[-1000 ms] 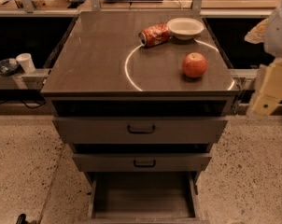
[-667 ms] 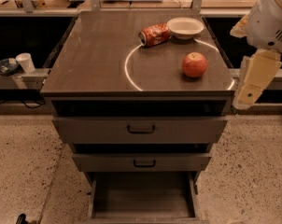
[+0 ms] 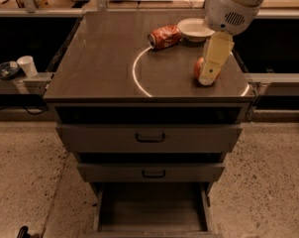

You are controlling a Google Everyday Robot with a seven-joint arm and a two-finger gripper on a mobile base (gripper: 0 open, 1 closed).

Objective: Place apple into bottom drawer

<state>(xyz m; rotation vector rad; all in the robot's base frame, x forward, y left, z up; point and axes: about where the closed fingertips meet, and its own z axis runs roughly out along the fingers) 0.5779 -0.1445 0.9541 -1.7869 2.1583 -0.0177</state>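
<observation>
The red apple (image 3: 199,69) sits on the cabinet top at the right, partly hidden behind my gripper (image 3: 207,78). The gripper hangs from the white arm (image 3: 233,4) coming in from the upper right; its cream-coloured finger (image 3: 215,56) points down in front of the apple. The bottom drawer (image 3: 152,209) is pulled open at the foot of the cabinet, a deep box with dark inner walls and nothing visible inside.
A crushed red soda can (image 3: 164,36) lies at the back of the cabinet top (image 3: 105,58), next to a white bowl (image 3: 195,29). The two upper drawers (image 3: 149,138) with black handles are shut. A white cup (image 3: 27,65) stands on a ledge at the left.
The arm has swung in from the right edge toward the left and now hangs over the cabinet top in front of the apple. The apple, can and bowl have not moved.
</observation>
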